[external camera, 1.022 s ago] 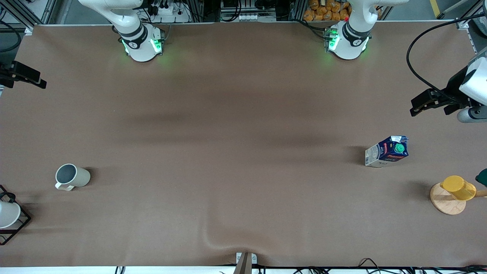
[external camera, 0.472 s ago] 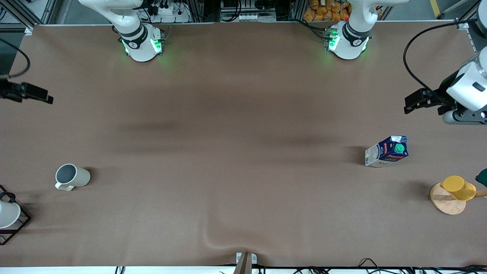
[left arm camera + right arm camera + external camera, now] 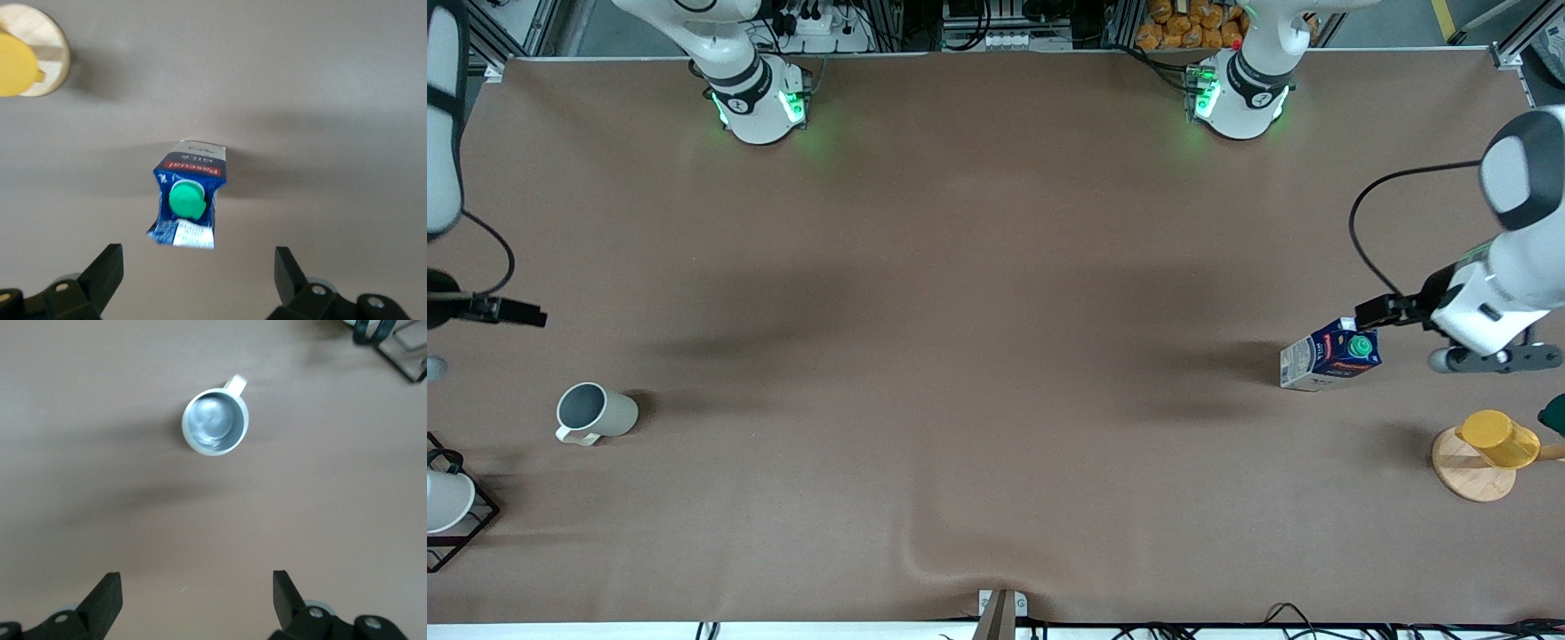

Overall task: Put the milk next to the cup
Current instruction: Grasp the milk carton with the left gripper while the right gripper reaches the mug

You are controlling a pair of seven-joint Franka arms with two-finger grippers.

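Note:
The milk [image 3: 1332, 356], a dark-blue carton with a green cap, stands on the table near the left arm's end. It also shows in the left wrist view [image 3: 190, 200], just ahead of the fingers. My left gripper [image 3: 1376, 311] is open and empty, in the air well above the carton. The cup [image 3: 594, 413], a beige-grey mug with a dark inside, stands near the right arm's end and shows in the right wrist view [image 3: 215, 422]. My right gripper [image 3: 514, 313] is open and empty over bare table beside the mug [image 3: 197, 597].
A yellow cup [image 3: 1498, 437] sits on a round wooden disc [image 3: 1467, 476], nearer to the front camera than the milk. A white cup [image 3: 445, 500] sits in a black wire rack [image 3: 476, 520] by the mug. A dark green thing [image 3: 1554, 413] shows at the table's edge.
My left gripper has come down but is still well above the milk. My right gripper has moved over the table toward the mug. Milk and mug have not moved.

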